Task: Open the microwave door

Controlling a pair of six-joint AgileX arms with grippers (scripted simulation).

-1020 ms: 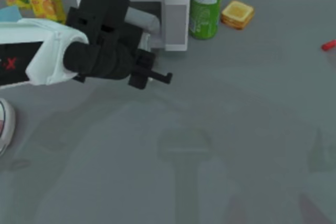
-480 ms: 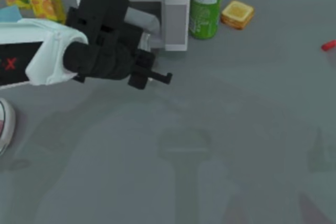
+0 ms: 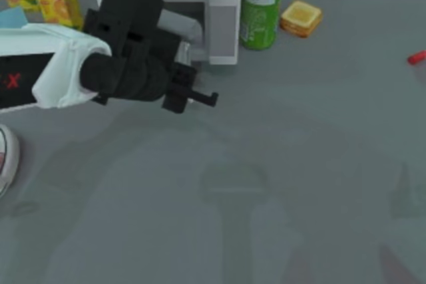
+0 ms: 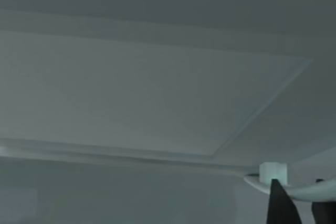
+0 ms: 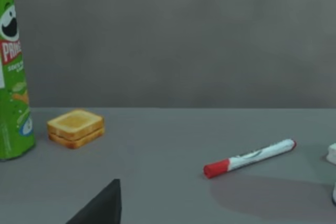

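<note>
White-framed microwave door (image 3: 174, 28) lay just behind the left hand (image 3: 200, 96); whether its fingers gripped anything could not be told.

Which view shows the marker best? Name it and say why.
The right wrist view: the marker lies whole on the table, red cap and white barrel visible. The top view catches only its red tip at the right edge. The left wrist view shows none of it.

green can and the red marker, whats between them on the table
A sandwich lies between the green can and the red marker, close to the can; the rest is bare table, per the right wrist view.
</note>
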